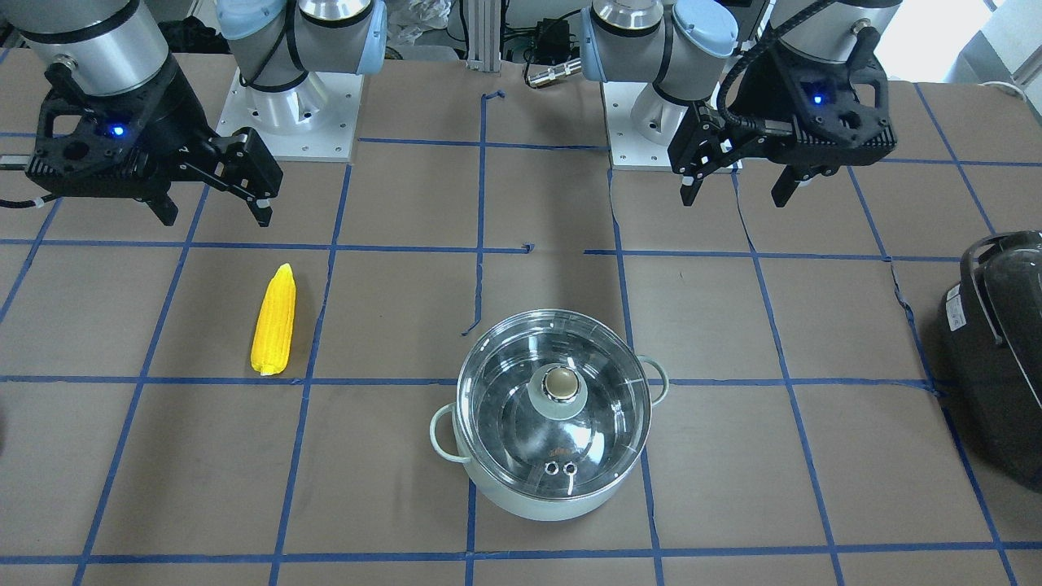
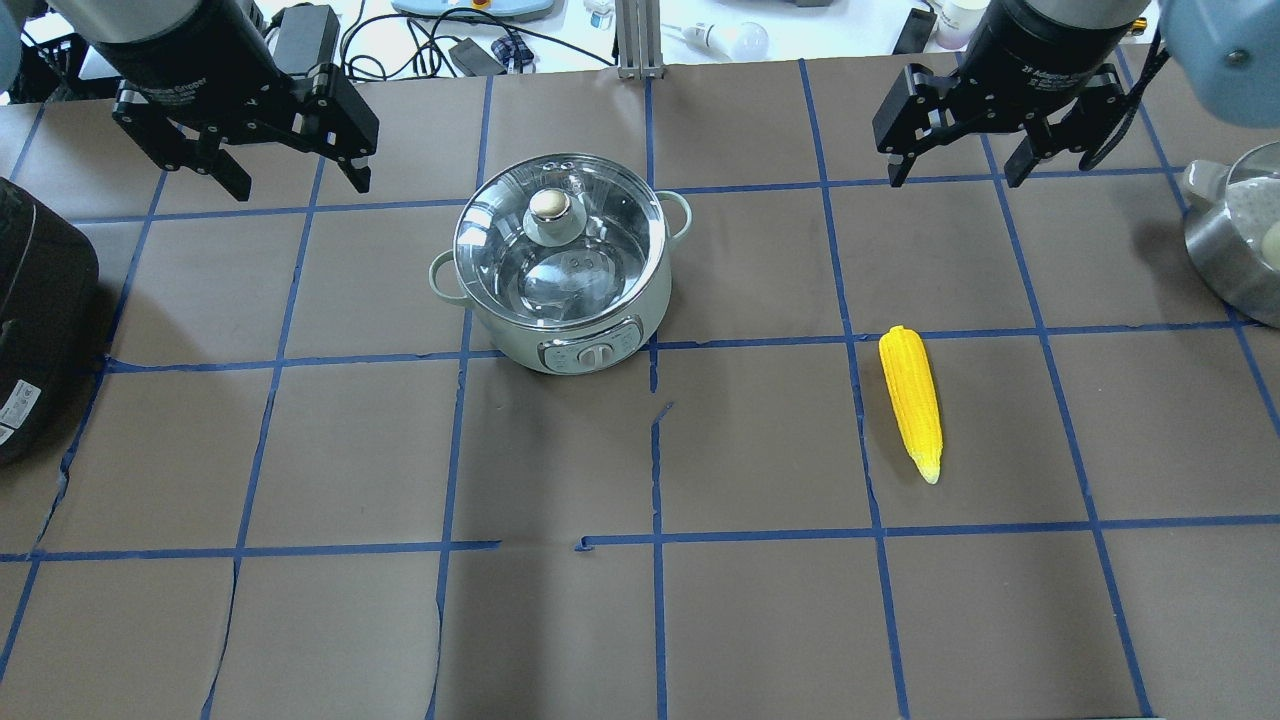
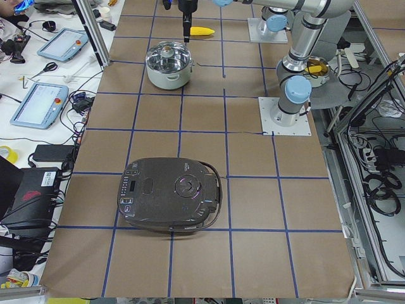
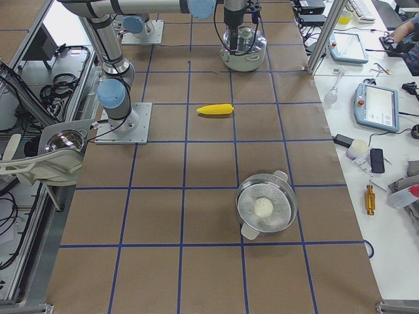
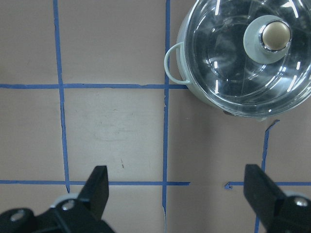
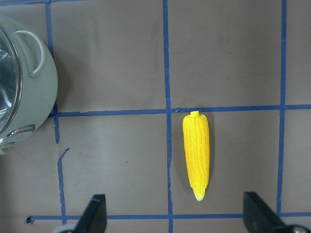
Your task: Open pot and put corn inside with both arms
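The mint-green pot (image 2: 560, 300) stands mid-table with its glass lid (image 2: 590, 260) on, knob (image 2: 549, 205) up; it also shows in the front view (image 1: 553, 496) and the left wrist view (image 5: 194, 92). The yellow corn (image 2: 911, 400) lies flat on the table to the pot's right, also in the front view (image 1: 273, 320) and the right wrist view (image 6: 196, 155). My left gripper (image 2: 300, 187) hangs open and empty above the table, left of the pot. My right gripper (image 2: 955, 180) hangs open and empty above the table, over the corn.
A large black appliance (image 2: 40, 320) sits at the table's left end. A steel pot (image 2: 1215, 250) holding a white ball sits at the right end. Blue tape lines grid the brown table. The arm bases (image 1: 293, 114) stand at the robot's edge.
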`<state>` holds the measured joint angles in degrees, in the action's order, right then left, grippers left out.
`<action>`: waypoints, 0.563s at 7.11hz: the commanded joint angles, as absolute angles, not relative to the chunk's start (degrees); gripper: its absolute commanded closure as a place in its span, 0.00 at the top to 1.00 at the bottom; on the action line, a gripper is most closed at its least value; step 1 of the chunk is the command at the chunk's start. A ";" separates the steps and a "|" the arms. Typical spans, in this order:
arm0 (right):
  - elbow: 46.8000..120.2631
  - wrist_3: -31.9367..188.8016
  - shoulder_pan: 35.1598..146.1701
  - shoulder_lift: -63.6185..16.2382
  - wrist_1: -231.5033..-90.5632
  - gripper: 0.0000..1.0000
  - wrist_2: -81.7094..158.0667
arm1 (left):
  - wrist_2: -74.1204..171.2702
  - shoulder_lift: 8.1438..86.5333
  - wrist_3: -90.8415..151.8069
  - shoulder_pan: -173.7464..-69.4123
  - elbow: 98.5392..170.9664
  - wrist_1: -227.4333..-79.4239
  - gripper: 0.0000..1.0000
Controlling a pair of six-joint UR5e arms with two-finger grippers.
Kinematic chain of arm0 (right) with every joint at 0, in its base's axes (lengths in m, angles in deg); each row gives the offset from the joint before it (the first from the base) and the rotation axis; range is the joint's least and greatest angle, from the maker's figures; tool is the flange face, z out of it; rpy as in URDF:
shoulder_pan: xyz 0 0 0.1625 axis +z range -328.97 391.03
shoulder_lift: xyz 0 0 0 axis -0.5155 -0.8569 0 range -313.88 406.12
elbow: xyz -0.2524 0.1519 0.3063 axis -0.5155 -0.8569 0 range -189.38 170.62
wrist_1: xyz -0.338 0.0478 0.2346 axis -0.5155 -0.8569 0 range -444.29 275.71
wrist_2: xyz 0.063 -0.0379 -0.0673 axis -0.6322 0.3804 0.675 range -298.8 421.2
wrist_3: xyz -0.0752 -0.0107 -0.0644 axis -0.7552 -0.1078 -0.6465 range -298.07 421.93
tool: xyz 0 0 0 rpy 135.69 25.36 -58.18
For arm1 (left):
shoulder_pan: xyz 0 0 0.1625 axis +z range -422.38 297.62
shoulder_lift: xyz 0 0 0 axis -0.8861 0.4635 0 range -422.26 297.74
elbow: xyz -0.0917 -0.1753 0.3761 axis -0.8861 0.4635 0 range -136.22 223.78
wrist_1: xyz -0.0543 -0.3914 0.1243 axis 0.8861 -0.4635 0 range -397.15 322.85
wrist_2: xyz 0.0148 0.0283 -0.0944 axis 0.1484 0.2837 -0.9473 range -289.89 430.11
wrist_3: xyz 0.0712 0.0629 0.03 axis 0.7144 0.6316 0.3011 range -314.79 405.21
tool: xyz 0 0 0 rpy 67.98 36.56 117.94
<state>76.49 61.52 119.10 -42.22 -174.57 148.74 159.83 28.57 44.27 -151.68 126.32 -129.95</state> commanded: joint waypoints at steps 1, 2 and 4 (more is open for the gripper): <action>76.49 61.58 119.10 -42.21 -174.64 1.00 148.74 | 159.67 29.50 44.25 -151.77 126.23 -126.65 1.00; 76.49 61.58 119.10 -42.21 -174.73 1.00 148.74 | 159.76 30.37 44.25 -152.38 126.05 -124.62 1.00; 76.49 61.58 119.10 -42.21 -174.73 1.00 148.74 | 160.20 32.30 40.85 -155.36 125.53 -122.42 1.00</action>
<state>76.50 61.58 119.10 -42.21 -174.71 148.74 160.08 30.94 43.41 -153.76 125.90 -124.10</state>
